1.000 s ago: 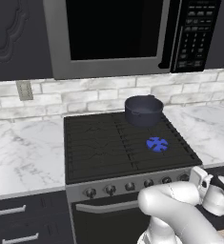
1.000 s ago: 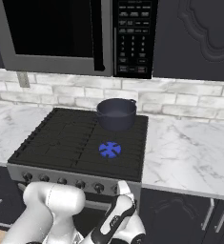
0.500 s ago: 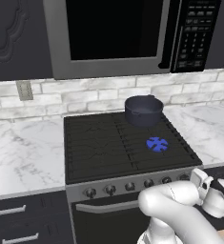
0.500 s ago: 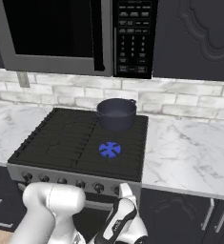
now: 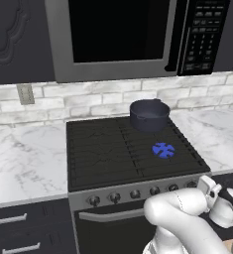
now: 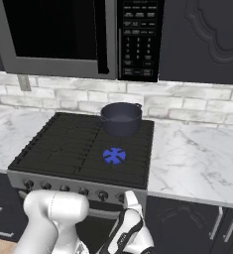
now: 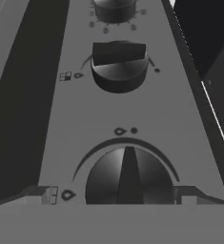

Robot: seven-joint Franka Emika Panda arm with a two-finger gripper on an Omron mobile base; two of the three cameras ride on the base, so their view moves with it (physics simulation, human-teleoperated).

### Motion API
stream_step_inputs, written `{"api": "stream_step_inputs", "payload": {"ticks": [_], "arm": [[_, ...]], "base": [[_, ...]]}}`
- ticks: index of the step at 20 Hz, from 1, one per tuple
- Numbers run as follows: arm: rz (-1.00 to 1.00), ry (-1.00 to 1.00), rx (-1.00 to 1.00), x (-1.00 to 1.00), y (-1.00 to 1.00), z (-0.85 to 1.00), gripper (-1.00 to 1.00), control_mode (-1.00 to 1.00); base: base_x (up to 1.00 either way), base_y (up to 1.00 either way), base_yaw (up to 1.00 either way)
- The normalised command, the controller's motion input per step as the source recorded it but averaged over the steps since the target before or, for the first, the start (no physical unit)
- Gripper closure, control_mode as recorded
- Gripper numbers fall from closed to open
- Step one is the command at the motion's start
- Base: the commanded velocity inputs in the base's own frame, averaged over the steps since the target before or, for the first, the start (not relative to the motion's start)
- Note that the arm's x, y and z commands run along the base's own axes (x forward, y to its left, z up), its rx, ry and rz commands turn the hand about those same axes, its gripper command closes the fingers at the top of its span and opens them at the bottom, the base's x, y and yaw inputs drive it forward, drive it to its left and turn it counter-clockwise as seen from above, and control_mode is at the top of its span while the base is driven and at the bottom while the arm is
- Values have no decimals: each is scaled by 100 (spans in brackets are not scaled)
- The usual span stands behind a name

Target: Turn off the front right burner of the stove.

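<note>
The burner [image 5: 163, 150] sits at the front right of the stove [image 5: 103, 154], its blue flame ring lit, just in front of the dark pot [image 5: 149, 115] on the rear right grate. The arm reaches low toward the right end of the steel knob strip [image 6: 63, 187].

In the hand view, the hand [image 7: 119, 196] is pressed close over the nearest knob [image 7: 129, 176], whose ridge points straight up the picture. The two fingertips [image 7: 37, 194] stand apart, one on either side of the knob; whether they touch it cannot be told.

The main risk is choosing the wrong dial. A second knob [image 7: 119, 64] lies just beyond, with its ridge turned crosswise, and the small markings beside each are clearly visible. If the hand closes on a knob that belongs to another burner, the flame would stay lit. Pads that close off-centre on the narrow ridge could also slip as the wrist turns, leaving the knob short of off.
</note>
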Motion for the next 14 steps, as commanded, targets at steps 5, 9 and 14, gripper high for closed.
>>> {"api": "stream_step_inputs", "payload": {"ticks": [5, 9, 14], "arm": [[0, -6, 0, 0, 0, 0, -100, -100], [-1, -3, 0, 4, 1, 0, 100, -100], [-2, -2, 0, 3, 3, 0, 100, -100]], "base": [[0, 0, 0], [0, 0, 0], [0, 0, 0]]}}
